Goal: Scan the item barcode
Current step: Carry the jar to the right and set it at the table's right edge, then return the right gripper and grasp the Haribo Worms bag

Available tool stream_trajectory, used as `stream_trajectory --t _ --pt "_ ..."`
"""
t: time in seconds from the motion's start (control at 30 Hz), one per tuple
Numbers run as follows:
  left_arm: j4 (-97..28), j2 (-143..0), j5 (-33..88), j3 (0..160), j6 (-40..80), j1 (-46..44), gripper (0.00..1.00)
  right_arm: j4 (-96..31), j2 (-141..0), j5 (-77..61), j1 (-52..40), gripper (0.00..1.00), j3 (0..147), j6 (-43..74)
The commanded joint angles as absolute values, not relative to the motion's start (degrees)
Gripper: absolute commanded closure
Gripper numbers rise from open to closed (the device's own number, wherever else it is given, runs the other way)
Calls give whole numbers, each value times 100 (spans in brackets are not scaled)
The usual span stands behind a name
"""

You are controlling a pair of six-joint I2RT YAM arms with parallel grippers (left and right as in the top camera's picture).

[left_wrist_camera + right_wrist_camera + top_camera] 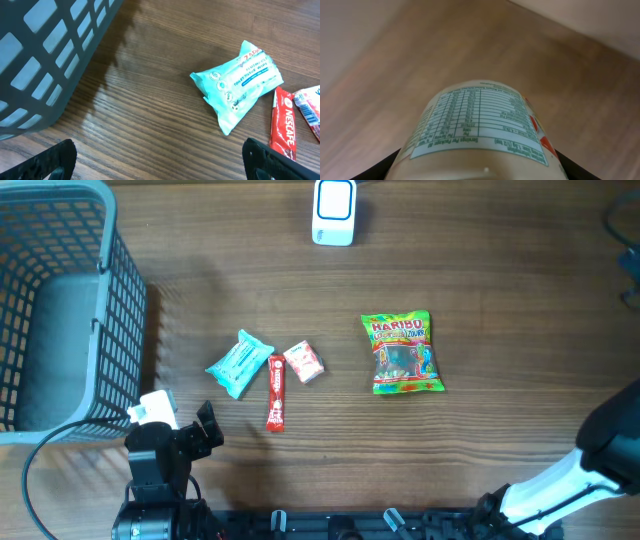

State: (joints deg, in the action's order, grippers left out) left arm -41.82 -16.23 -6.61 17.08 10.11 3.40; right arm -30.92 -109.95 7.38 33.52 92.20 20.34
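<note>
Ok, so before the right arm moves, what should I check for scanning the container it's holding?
1. Grip: the right hand holds the labelled container between both fingers: ok.
2. Is the barcode in sight: cannot tell; only the nutrition table shows.
3. The white scanner stands uncovered at the far edge: ok.
4. The left hand is open, empty, near the basket: ok.
5. The Haribo bag lies flat under the likely path: ok.
</note>
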Motion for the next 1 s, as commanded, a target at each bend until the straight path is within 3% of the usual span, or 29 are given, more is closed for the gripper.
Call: stream_trajectory --t 0.0,0.2,0.37,0.57,0.77,0.97 --pt "-4169 -1608 -716 1693 941 338 0 -3183 -11524 283 3778 27 9260 2270" --pt "-4169 -1608 -716 1693 941 338 0 -3166 -12182 139 4066 22 9258 2285" --pt "-4169 -1608 -716 1693 941 338 0 -3092 -12178 1 4112 0 9327 2191" --pt "-4169 -1608 -716 1693 941 338 0 -3258 -11502 -1024 4093 0 9671 2104" --pt "-4169 -1608 -716 1693 941 338 0 -3953 -9870 -1643 3715 1 9682 2484" --pt "-4169 -1608 -716 1693 941 338 0 -5618 -8777 -1638 2093 0 9679 2722"
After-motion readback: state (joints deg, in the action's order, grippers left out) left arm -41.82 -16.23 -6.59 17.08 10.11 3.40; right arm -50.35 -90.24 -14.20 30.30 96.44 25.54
